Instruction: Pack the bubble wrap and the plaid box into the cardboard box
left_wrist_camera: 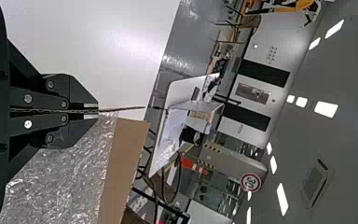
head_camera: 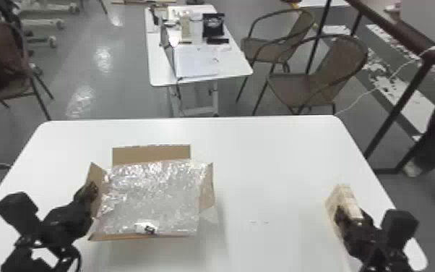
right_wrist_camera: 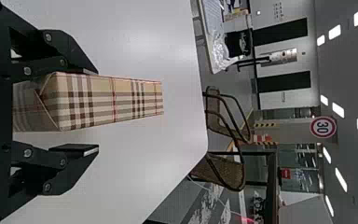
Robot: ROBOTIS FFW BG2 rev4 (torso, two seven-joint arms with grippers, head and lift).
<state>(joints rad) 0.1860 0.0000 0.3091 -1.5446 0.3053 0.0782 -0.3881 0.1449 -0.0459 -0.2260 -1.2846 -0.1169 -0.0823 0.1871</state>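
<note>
Bubble wrap (head_camera: 155, 195) lies over the opening of the cardboard box (head_camera: 119, 237), so it stands in the way of anything else going in. Far flap (head_camera: 151, 153) is up, side flaps stick out L & R. The L claw (head_camera: 92, 190) is at the L side flap (head_camera: 95, 173); per the L wrist view, its fingers are closed together w/ thin cardboard pinched btwn them.

Plaid box (head_camera: 350, 200) is on the R side of the white tabletop (head_camera: 274, 155), well apart from the cardboard box. The R claw (head_camera: 350, 220) is around it w/ fingers wide: in the R wrist view the plaid box sits nearly against one finger, w/ a clear gap to the other, so no firm grip; actual contact is hard to tell.

In the bkgd, past the tabletop: another table (head_camera: 159, 72) w/ papers & a black item, wicker chairs (head_camera: 321, 83), a dark railing (head_camera: 422, 72) & a pale cord (head_camera: 357, 97).

Inside of the cardboard box is hidden under the wrap. Plaid pattern is hard to make out in the head view. Both arms are cut off by the bottom edge there.
</note>
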